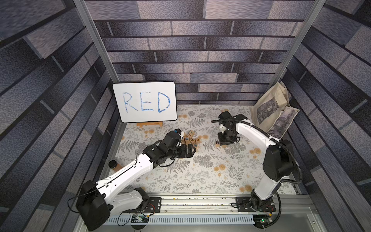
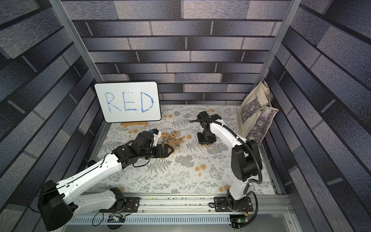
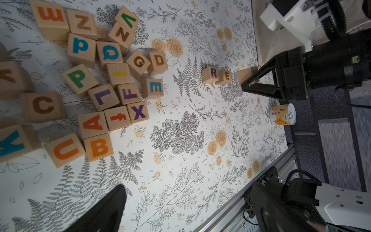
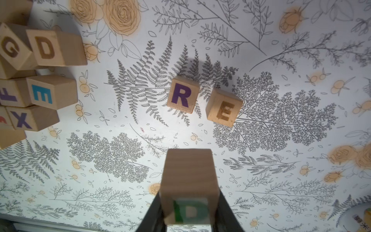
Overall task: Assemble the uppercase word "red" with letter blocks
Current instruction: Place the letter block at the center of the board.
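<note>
Two letter blocks lie side by side on the flowered cloth: the purple R block (image 4: 182,96) (image 3: 211,74) (image 1: 217,143) and, slightly turned, the brownish E block (image 4: 223,108) (image 3: 225,76). My right gripper (image 4: 188,202) (image 1: 224,143) is shut on a third block with a green D (image 4: 188,180), held above the cloth near the E (image 3: 246,75). It does not touch the cloth. My left gripper (image 3: 185,204) (image 1: 190,151) is open and empty beside the pile of loose letter blocks (image 1: 190,138) (image 2: 172,138).
A white board (image 1: 144,101) with blue RED leans at the back left. A cloth bag (image 1: 275,112) leans in the back right corner. A dark jar (image 1: 112,164) stands at the cloth's left edge, and a small can (image 3: 283,116) stands near the right arm.
</note>
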`<state>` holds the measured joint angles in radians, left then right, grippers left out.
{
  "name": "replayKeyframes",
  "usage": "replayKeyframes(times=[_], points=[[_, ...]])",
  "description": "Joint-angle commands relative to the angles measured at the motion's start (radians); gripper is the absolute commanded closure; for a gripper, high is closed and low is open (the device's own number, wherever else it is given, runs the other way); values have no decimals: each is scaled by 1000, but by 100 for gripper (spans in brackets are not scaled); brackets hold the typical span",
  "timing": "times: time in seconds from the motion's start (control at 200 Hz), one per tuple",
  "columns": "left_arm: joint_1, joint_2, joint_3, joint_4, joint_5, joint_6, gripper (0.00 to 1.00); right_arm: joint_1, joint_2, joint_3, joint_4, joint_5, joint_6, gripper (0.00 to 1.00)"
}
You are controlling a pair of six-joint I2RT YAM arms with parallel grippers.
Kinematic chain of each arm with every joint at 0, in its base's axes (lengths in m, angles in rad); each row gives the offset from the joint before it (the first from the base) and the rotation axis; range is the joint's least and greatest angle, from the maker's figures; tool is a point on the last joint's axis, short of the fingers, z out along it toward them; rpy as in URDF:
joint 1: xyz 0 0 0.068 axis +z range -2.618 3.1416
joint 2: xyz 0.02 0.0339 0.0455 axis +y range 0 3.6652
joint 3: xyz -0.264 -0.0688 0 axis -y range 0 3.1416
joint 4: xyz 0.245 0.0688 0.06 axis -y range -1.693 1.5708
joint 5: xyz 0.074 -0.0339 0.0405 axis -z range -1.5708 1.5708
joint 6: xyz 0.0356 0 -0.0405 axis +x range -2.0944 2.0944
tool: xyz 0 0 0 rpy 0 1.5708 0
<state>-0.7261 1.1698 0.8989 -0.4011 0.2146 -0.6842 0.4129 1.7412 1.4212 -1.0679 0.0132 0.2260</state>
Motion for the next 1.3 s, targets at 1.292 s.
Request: replayKeyframes(times=[1.292], points=[[-96, 279, 199, 48, 32, 103, 0, -166, -12, -173, 117, -7, -16, 82]])
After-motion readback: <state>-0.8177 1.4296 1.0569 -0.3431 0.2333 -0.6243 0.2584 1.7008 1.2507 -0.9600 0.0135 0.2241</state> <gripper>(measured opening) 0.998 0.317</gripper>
